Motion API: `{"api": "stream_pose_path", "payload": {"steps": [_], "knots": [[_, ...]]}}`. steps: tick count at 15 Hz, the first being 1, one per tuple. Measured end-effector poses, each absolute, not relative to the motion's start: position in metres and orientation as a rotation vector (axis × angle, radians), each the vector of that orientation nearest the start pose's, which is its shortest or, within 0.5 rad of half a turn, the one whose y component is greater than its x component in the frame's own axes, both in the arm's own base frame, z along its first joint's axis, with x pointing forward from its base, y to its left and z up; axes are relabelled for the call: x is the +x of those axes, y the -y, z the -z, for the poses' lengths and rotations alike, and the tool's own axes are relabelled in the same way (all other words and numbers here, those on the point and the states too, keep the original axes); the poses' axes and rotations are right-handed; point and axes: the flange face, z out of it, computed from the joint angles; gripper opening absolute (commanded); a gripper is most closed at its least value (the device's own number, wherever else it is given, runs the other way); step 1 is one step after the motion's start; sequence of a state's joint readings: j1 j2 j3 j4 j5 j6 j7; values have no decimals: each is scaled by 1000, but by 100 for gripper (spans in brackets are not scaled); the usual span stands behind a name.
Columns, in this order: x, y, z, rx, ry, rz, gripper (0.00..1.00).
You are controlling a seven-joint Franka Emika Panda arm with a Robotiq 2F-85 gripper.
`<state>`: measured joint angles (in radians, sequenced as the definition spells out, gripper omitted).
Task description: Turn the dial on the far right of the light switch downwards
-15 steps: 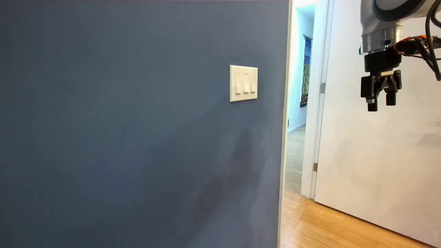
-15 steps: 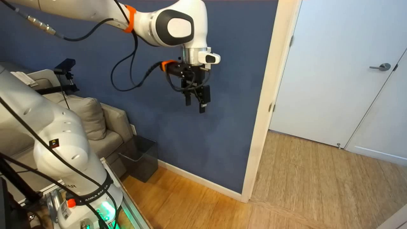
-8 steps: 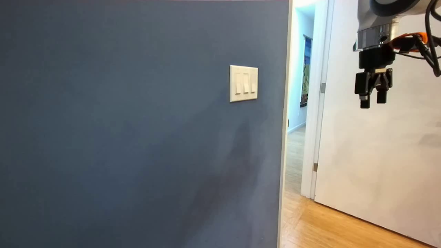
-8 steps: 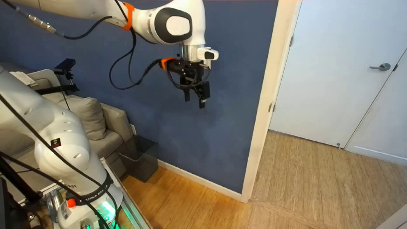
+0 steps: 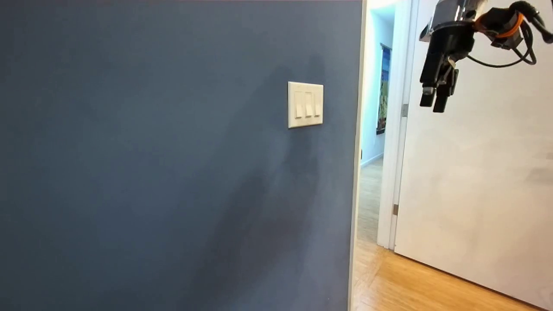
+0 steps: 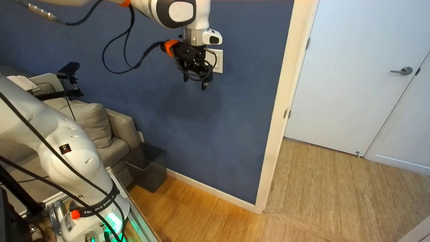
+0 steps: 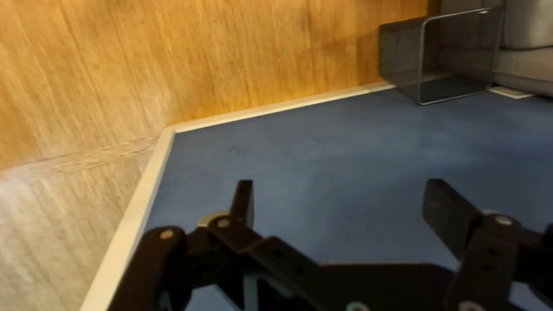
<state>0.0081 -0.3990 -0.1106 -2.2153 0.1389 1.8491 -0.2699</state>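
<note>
A cream light switch plate [image 5: 305,124] with three upright paddle switches is mounted on the blue wall. Its far right switch [image 5: 317,105] is the one closest to the doorway. In an exterior view the plate [image 6: 220,70] is partly hidden behind my gripper [image 6: 195,82]. The gripper [image 5: 433,103] hangs tilted with its fingers pointing down, apart from the plate and to its right in the other exterior view. In the wrist view the gripper [image 7: 341,198] is open and empty, with the fingers wide apart over blue wall. The plate is out of the wrist view.
The blue wall [image 5: 173,151] ends at a pale door frame [image 6: 277,111]. A white door [image 6: 349,74] stands beyond it. A dark clear bin [image 6: 147,168] and a grey sofa [image 6: 117,151] stand along the wall. Loose cables [image 6: 126,43] hang from the arm.
The gripper has moved up and tilted, shifting left in both exterior views. Part of the switch plate now shows behind it in an exterior view. The switches look unchanged.
</note>
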Motion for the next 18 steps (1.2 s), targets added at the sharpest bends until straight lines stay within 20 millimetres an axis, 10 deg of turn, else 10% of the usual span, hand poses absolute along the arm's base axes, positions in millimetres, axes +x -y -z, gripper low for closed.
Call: {"api": "stream_pose_path", "payload": {"steps": [4,5,16,18], "knots": [[440,15,-558,-2778,169,38,98],[444,14,-560,-2737,141,17,74],[500,47,-552,-2302,-313,46,1],[511,51,-552,-2235,-414,97,0]]}}
